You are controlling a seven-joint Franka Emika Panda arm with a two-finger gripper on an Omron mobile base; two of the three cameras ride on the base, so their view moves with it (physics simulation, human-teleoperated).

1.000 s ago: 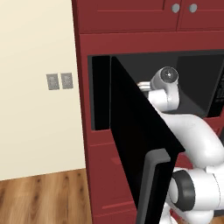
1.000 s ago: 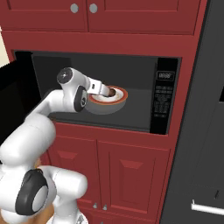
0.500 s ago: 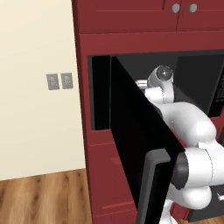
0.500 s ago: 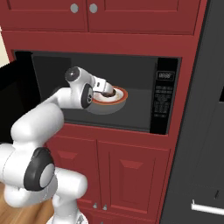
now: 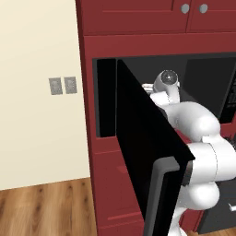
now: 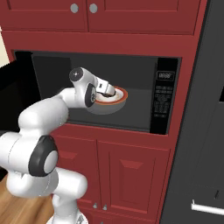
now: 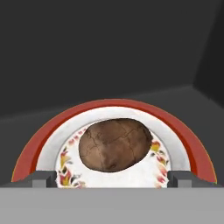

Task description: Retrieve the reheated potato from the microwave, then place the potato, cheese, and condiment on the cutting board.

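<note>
Right now you have the white arm reaching into the large built-in black microwave (image 6: pixel 144 74), whose wide flat black door (image 5: pixel 143 147) with its grey bar handle stands swung open toward the near left, framed by dark red cabinetry (image 6: pixel 131 170). Your two-finger gripper (image 7: pixel 112 178) hangs just over a round bowl with a red rim and a white, flower-patterned inside (image 7: pixel 48 144), which sits on the microwave's dark floor. The rough brown potato (image 7: pixel 114 145) lies in the middle of that bowl. Your fingers (image 7: pixel 43 179) stand wide, one at each side of the potato, and you hold nothing.
</note>
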